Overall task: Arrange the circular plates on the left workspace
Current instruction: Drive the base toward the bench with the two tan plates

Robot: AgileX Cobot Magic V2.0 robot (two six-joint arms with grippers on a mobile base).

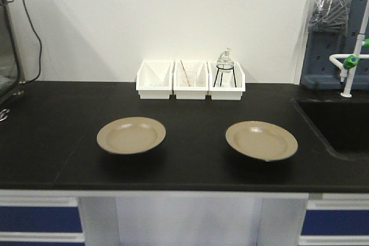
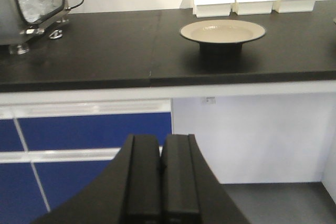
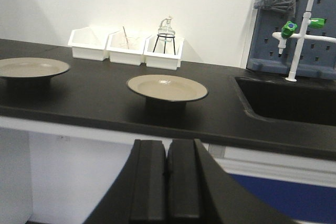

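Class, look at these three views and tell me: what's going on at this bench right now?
Nothing is being handled yet. The left plate and right plate sit apart on the countertop, in front of three white bins; the sink is off to the right. The left gripper and right gripper are both shut and empty, out in front of the counter's edge, each facing a plate.

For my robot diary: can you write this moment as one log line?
left plate: on countertop | right plate: near sink | left pincer: shut, empty | right pincer: shut, empty
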